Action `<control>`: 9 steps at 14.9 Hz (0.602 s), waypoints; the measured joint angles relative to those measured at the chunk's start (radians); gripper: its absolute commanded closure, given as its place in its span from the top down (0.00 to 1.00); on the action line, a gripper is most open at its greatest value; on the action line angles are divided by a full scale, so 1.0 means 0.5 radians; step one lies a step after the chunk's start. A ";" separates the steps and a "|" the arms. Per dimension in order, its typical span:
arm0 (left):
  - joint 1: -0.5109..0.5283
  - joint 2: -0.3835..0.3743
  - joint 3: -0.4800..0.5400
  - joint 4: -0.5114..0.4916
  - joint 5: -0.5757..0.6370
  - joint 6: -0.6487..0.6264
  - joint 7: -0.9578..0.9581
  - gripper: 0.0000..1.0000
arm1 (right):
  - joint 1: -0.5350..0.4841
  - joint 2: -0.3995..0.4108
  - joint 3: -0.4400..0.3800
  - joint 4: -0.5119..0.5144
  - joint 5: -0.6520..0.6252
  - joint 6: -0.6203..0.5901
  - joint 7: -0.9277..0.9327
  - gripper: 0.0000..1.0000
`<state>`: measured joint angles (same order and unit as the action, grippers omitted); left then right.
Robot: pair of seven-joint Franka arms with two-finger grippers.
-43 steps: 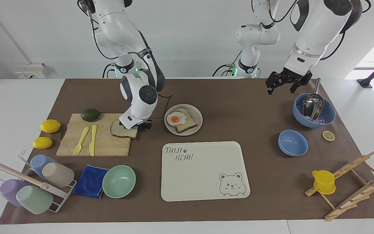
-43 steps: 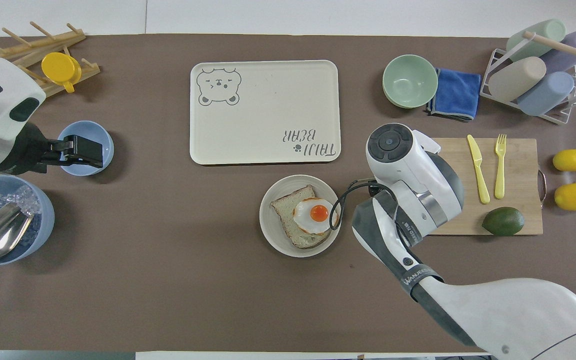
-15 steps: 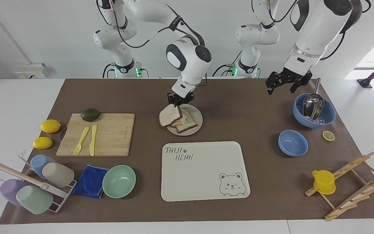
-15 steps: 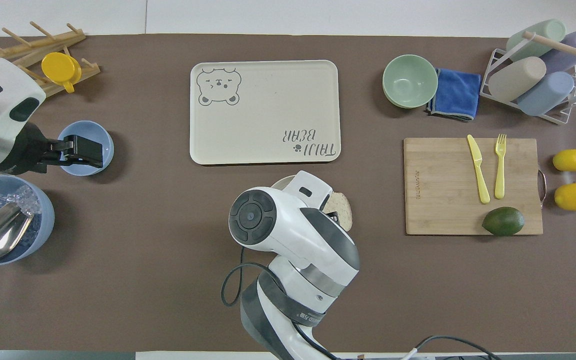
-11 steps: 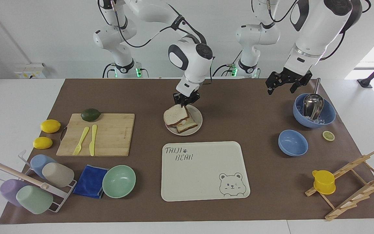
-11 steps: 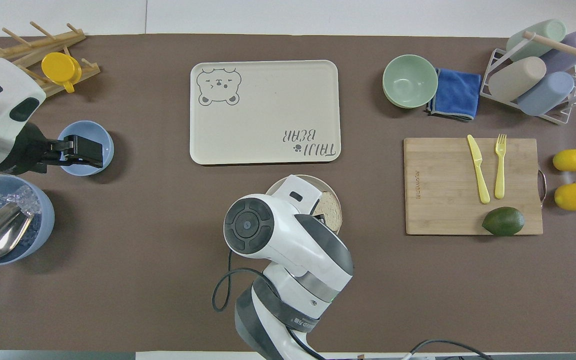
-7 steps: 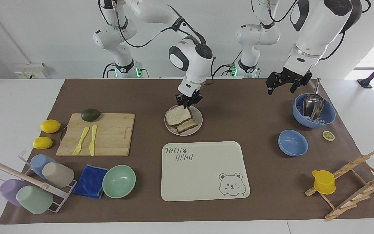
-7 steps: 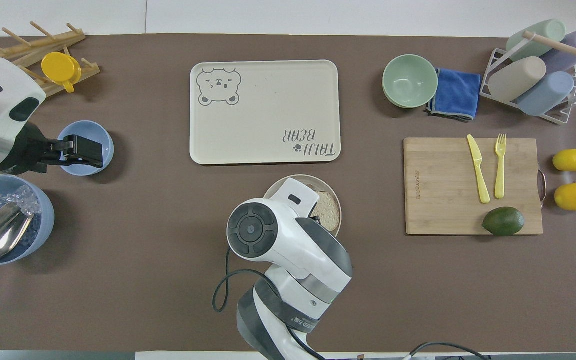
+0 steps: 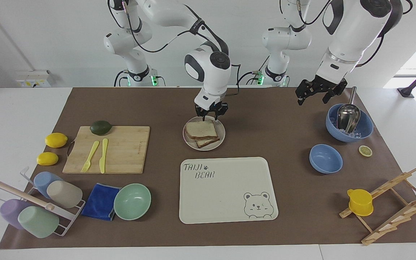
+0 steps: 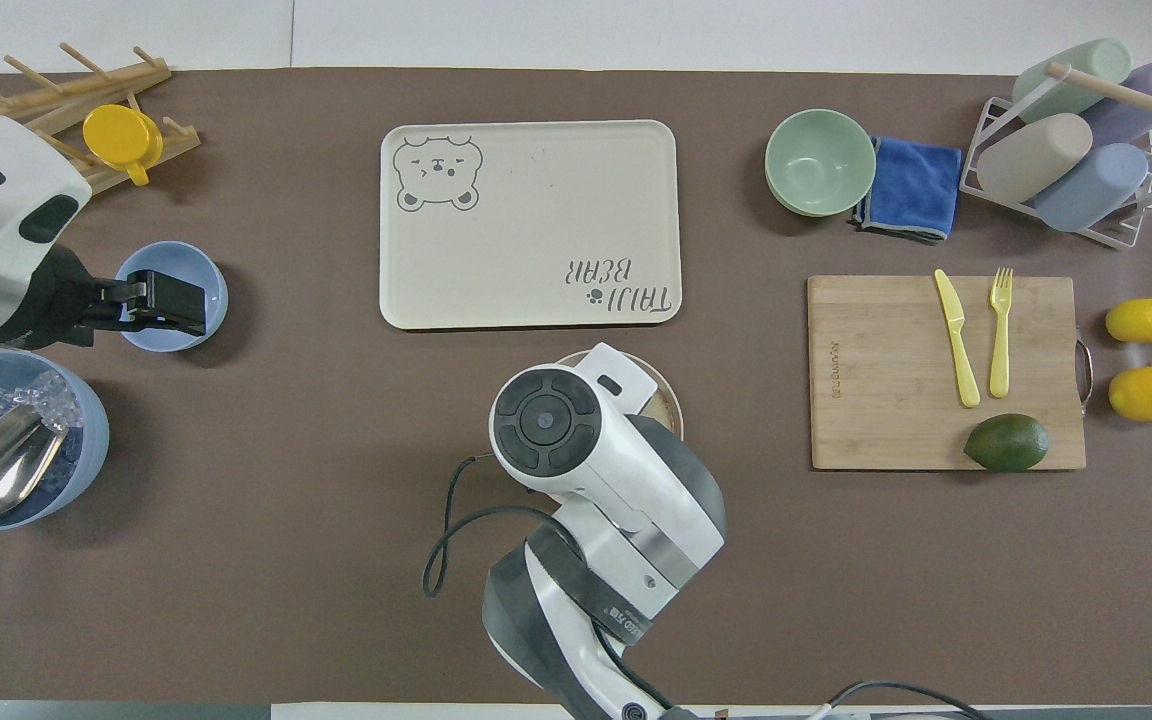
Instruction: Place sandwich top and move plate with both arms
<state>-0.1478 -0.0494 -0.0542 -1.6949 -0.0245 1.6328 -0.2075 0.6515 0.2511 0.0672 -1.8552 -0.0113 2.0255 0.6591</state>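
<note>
Lifting right claw (image 9: 211, 115) clear, fingers open, holding nothing; sandwich top (image 9: 200, 129) lies on plate (image 9: 221, 138). We keep waiting left claw (image 9: 318, 94), open, away from plate.

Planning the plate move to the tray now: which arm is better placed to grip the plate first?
Right. The right gripper hangs open over the plate, just above the sandwich top lying there. The left gripper waits over the table's left-arm end.
</note>
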 measured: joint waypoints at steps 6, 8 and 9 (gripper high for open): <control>0.000 0.000 0.000 0.000 0.000 0.000 0.000 1.00 | -0.326 -0.162 -0.004 0.107 0.009 -0.066 -0.149 1.00; 0.000 0.000 0.000 0.000 0.000 0.000 0.000 1.00 | -0.484 -0.194 -0.008 0.182 0.010 -0.187 -0.213 1.00; 0.000 0.000 0.000 0.000 0.000 0.000 0.000 1.00 | -0.576 -0.203 -0.010 0.230 0.010 -0.272 -0.243 1.00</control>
<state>-0.1478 -0.0494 -0.0542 -1.6949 -0.0245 1.6328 -0.2075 0.3635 0.1495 0.0623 -1.7404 -0.0064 1.8892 0.5377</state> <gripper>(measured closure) 0.000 0.000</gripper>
